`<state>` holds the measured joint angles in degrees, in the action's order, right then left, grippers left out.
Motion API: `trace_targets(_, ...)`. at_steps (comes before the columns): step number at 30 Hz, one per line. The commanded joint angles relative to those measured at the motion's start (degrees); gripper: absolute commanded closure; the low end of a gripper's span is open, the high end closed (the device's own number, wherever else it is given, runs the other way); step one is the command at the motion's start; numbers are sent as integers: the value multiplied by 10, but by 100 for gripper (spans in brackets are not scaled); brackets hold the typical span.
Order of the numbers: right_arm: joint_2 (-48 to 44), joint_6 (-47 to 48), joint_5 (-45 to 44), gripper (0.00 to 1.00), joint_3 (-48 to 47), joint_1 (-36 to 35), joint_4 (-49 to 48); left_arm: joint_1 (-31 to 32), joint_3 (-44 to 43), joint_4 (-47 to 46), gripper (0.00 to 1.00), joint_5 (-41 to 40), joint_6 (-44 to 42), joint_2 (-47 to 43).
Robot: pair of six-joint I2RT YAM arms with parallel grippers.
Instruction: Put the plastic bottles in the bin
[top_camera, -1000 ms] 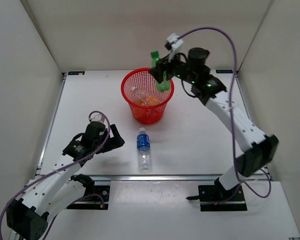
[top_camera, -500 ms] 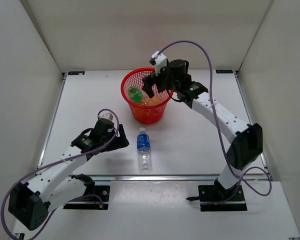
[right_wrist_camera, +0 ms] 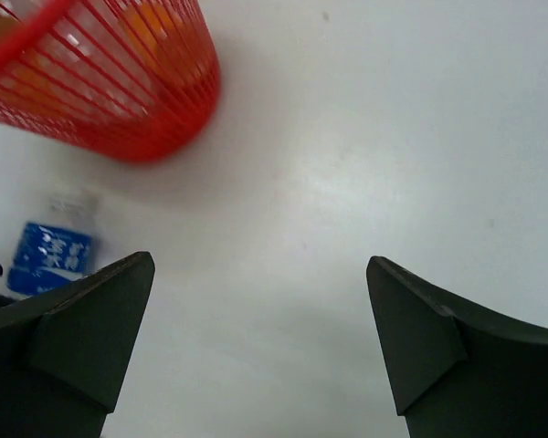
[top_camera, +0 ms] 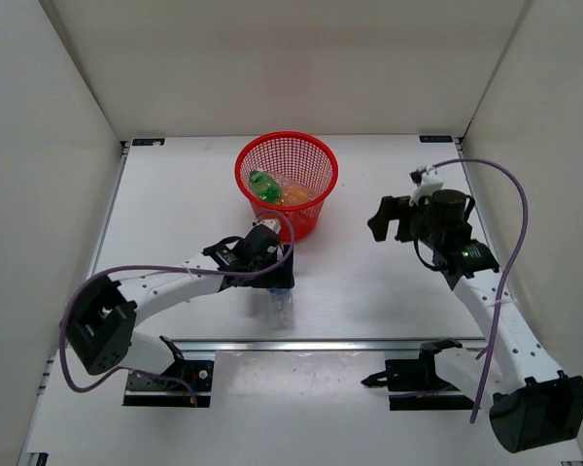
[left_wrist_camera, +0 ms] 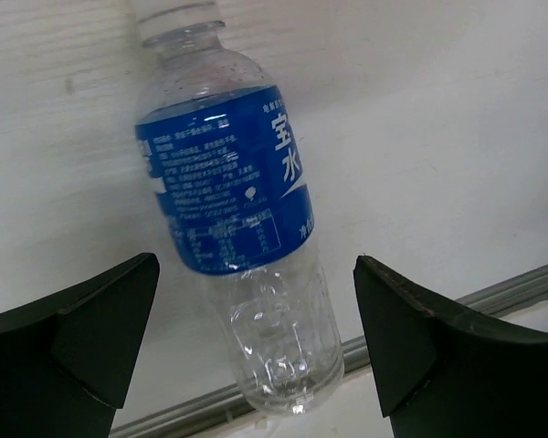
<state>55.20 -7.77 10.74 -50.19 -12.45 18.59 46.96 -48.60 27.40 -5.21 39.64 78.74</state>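
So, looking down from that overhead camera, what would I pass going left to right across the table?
Left arm's black elbow joint → round red plastic mesh bin → right arm's black wrist. The clear plastic bottle with a blue label lies in front of the bin, within its width, so I left it out.

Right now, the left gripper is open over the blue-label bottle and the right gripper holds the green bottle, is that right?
Not quite: the right gripper is open and empty; the top external view shows the green bottle inside the bin.
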Motion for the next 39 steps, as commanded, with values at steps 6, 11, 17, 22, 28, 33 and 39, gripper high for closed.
trace_targets(6, -69, -16, 33, 1, 62, 67, 84, 37, -39, -39, 2, -23, -18, 126)
trace_targets(11, -72, -13, -14, 1, 72, 72, 107, 49, -97, 28, 35, -56, -24, 113)
trace_targets(17, -55, -7, -47, 1, 95, 139, 134, 40, -159, 63, 42, -15, -77, -44)
trace_targets(22, -52, -15, -16, 0, 126, 175, 117, -15, -296, 48, 39, 17, -126, -26)
trace_targets(28, -45, -31, -18, 1, 131, 149, 102, -51, -530, 69, 38, -41, -162, 116)
trace_targets(33, -48, -31, -5, 1, 126, 162, 98, -91, -565, 22, 36, -37, -144, 177)
trace_targets(39, -49, -32, -7, 1, 124, 166, 103, -117, -597, 27, 2, -52, -134, 246)
